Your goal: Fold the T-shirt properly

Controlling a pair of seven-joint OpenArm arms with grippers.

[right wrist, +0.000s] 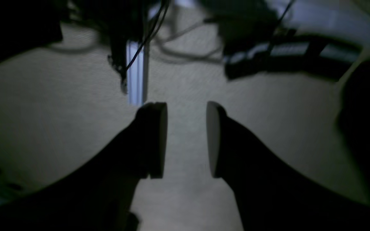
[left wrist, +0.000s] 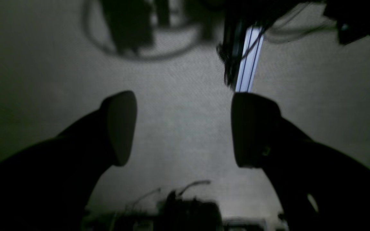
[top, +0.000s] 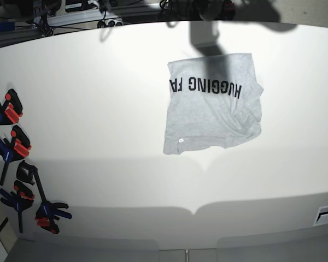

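Observation:
The light grey T-shirt [top: 210, 109] lies flat on the white table [top: 98, 109], right of centre in the base view. Its black lettering [top: 208, 85] faces up, reads upside down and is cut off at the shirt's straight, folded left edge. The right side is wrinkled around a sleeve. My left gripper [left wrist: 185, 128] is open and empty, with the fingers wide apart over a pale surface. My right gripper [right wrist: 185, 139] is open and empty, with a narrower gap. Neither arm shows in the base view, and the shirt shows in neither wrist view.
Several blue and red clamps [top: 11, 147] lie along the table's left edge. Cables and equipment [top: 98, 8] line the far edge. A pale metal rail with cables shows ahead of each gripper, in the left wrist view [left wrist: 249, 57] and the right wrist view [right wrist: 136, 73].

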